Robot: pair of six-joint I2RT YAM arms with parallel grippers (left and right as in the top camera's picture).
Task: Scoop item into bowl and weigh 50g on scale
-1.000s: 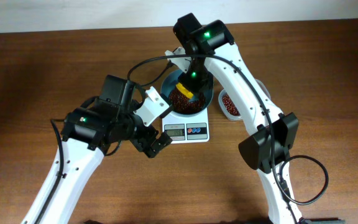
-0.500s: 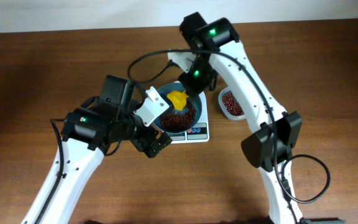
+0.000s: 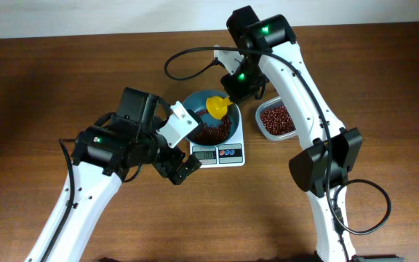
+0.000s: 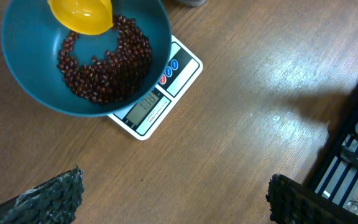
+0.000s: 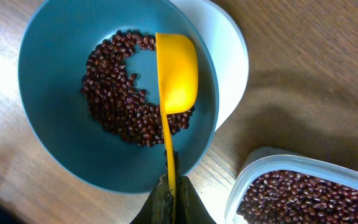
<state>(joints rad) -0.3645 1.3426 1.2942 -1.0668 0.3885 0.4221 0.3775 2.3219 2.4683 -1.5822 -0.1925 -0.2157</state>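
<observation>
Beans [image 5: 120, 99] lie in the bowl [image 5: 48, 74] on the scale [image 5: 229, 74], just below the right hand [image 5: 169, 199]. That hand is clamped on the yellow scoop [image 5: 177, 71], which is empty and has shifted slightly sideways within the last second. Left hand [image 4: 176, 196] gapes wide, holding nothing; judgement: load delivered, reading due for check.

one bowl [image 5: 55, 124], scale [image 4: 148, 109], scoop [image 5: 176, 71], container [image 5: 246, 182]; beans [image 5: 114, 106] likely hundreds

Bright, even light. Overhead view sharp; table [image 3: 35, 80] dims at far left, soft arm shadows. Left wrist view: big soft shadow right of scale [image 4: 151, 106], left fingers [image 4: 55, 196] blurred. Right wrist view: scoop [image 5: 176, 71] faintly shiny, right fingers [image 5: 166, 202] out of focus.
</observation>
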